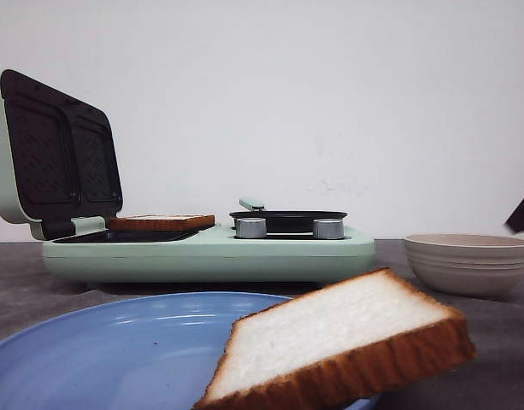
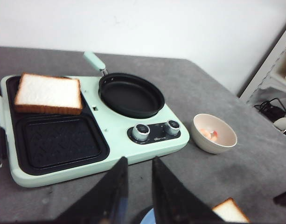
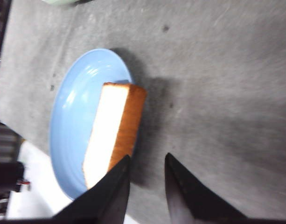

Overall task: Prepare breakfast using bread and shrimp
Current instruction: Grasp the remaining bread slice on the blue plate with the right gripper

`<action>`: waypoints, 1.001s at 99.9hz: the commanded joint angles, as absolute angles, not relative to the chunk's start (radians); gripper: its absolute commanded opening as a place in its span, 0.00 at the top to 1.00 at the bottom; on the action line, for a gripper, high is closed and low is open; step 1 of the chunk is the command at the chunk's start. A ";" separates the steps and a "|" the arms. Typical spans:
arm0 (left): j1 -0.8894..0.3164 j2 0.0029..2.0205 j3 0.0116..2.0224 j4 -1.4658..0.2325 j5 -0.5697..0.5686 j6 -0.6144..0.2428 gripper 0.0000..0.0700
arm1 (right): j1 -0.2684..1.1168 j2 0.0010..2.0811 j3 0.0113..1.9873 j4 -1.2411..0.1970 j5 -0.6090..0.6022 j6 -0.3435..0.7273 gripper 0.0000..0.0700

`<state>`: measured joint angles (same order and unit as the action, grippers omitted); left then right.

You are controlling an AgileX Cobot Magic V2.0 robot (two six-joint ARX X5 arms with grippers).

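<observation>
Here, one thick square slice of white bread with a golden-brown crust (image 2: 48, 94) is laid flat on the far grill plate of the pale green breakfast maker (image 2: 147, 147), whose lid (image 1: 52, 154) is stood open. The near grill plate (image 2: 59, 141) is bare. The second slice of white bread (image 1: 343, 346) is propped tilted on the rim of the round blue plate (image 1: 116, 350), in front of the maker, with part of it overhanging the grey table (image 2: 236, 93).

The left gripper (image 2: 139, 186) is held empty in front of the maker, its jaws slightly parted. The right gripper (image 3: 146, 186) is likewise held empty, jaws narrowly parted, just beside the tilted slice.

A clumsy approach is judged likely to tip that slice off the plate. A hard squeeze could crush the soft crumb. The beige bowl holding pale orange pieces, probably the shrimp (image 2: 213, 134), is set beside the maker's knobs and could be knocked by a wide sweep.
</observation>
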<state>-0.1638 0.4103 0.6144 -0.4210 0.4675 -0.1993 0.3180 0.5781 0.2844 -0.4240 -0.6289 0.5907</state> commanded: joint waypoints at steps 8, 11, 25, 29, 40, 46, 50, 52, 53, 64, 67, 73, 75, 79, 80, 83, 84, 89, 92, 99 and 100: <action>-0.164 0.404 0.571 -0.437 0.463 -0.204 0.88 | 0.395 0.581 0.235 -0.283 -0.627 0.772 0.81; -0.164 0.404 0.564 -0.443 0.463 -0.204 0.88 | 0.413 0.581 0.224 -0.266 -0.624 0.789 0.81; -0.164 0.404 0.538 -0.449 0.464 -0.203 0.82 | 0.502 0.592 0.194 -0.218 -0.586 0.842 0.78; -0.164 0.404 0.534 -0.450 0.464 -0.203 0.82 | 0.526 0.602 0.189 -0.203 -0.572 0.856 0.77; -0.164 0.404 0.530 -0.450 0.464 -0.197 0.82 | 0.587 0.646 0.178 -0.154 -0.544 0.885 0.69; -0.164 0.404 0.530 -0.449 0.464 -0.192 0.78 | 0.615 0.680 0.178 -0.126 -0.533 0.891 0.69; -0.164 0.404 0.530 -0.450 0.464 -0.192 0.71 | 0.633 0.705 0.178 -0.104 -0.523 0.898 0.69; -0.164 0.404 0.530 -0.450 0.464 -0.192 0.69 | 0.642 0.717 0.178 -0.093 -0.519 0.902 0.69; -0.164 0.404 0.530 -0.450 0.464 -0.192 0.67 | 0.646 0.724 0.178 -0.086 -0.518 0.903 0.69; -0.163 0.404 0.530 -0.451 0.464 -0.191 0.65 | 0.679 0.797 0.178 -0.029 -0.508 0.922 0.69; -0.164 0.404 0.530 -0.451 0.464 -0.191 0.65 | 0.686 0.815 0.178 -0.021 -0.501 0.925 0.69; -0.164 0.404 0.530 -0.451 0.464 -0.186 0.65 | 0.696 0.849 0.178 0.001 -0.497 0.924 0.68; -0.164 0.404 0.530 -0.451 0.464 -0.184 0.65 | 0.698 0.857 0.178 0.007 -0.497 0.925 0.68; -0.164 0.404 0.530 -0.451 0.464 -0.183 0.65 | 0.705 0.877 0.178 0.027 -0.500 0.927 0.68; -0.164 0.404 0.530 -0.451 0.464 -0.183 0.65 | 0.706 0.879 0.178 0.029 -0.500 0.928 0.68; -0.164 0.404 0.530 -0.452 0.464 -0.179 0.65 | 0.711 0.892 0.178 0.043 -0.500 0.933 0.68; -0.164 0.404 0.530 -0.452 0.464 -0.176 0.65 | 0.712 0.895 0.178 0.046 -0.500 0.933 0.68; -0.163 0.404 0.530 -0.453 0.464 -0.172 0.65 | 0.719 0.913 0.178 0.068 -0.504 0.936 0.68; -0.163 0.404 0.530 -0.453 0.464 -0.170 0.65 | 0.723 0.922 0.178 0.076 -0.504 0.937 0.68; -0.164 0.404 0.530 -0.453 0.464 -0.169 0.65 | 0.732 0.943 0.178 0.083 -0.504 0.939 0.68; -0.164 0.404 0.530 -0.453 0.464 -0.168 0.65 | 0.733 0.946 0.178 0.083 -0.504 0.939 0.68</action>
<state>-0.1638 0.4026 0.5297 -0.4664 0.4667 -0.1883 0.7185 0.9253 0.1822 0.0723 -0.5034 0.9257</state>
